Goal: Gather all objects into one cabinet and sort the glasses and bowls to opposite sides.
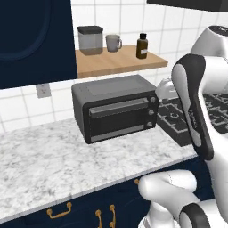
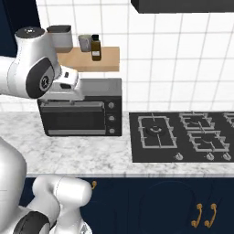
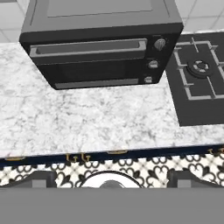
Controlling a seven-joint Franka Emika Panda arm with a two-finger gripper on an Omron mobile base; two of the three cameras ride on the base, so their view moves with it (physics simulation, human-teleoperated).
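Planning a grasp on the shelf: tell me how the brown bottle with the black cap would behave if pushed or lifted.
The brown bottle stands tall and narrow on the wooden shelf, so a push near its cap would probably tip it. It looks round, so once down it might roll off. Its smooth, glassy look suggests a slippery, breakable grip.

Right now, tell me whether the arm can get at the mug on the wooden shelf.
Probably yes: the mug stands uncovered on the open shelf above the toaster oven, between a canister and a brown bottle, which crowd it slightly.
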